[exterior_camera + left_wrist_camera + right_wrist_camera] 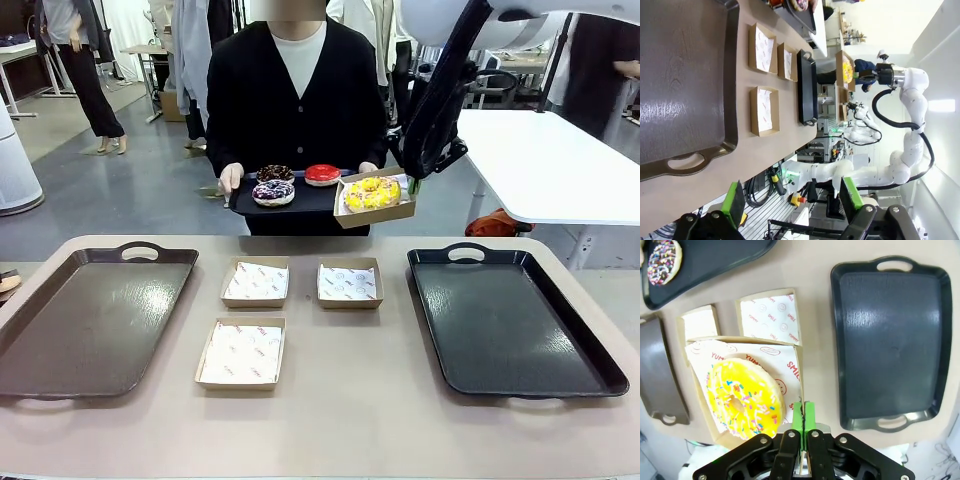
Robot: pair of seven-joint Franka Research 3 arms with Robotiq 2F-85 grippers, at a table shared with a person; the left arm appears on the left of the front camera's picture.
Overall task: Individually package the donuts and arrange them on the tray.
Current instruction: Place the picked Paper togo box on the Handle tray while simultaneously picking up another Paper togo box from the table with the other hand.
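- Left gripper (791, 197): fingers spread wide, nothing between them, off the counter (340, 410) edge beside the left tray (90, 320).
- Right tray (510, 320): black, at the counter's other end.
- Paper-lined boxes (242, 352) (256, 282) (349, 283): three, between the trays.
- Right gripper (803, 412): raised high over the counter, pinched on the rim of the held box (375, 215); yellow donut (371, 192) lies inside.
- Small tray (310, 200): in a person's hand (231, 178), just beside the held box; carries the sprinkled donut (273, 192), dark donut (275, 173) and red donut (322, 174).
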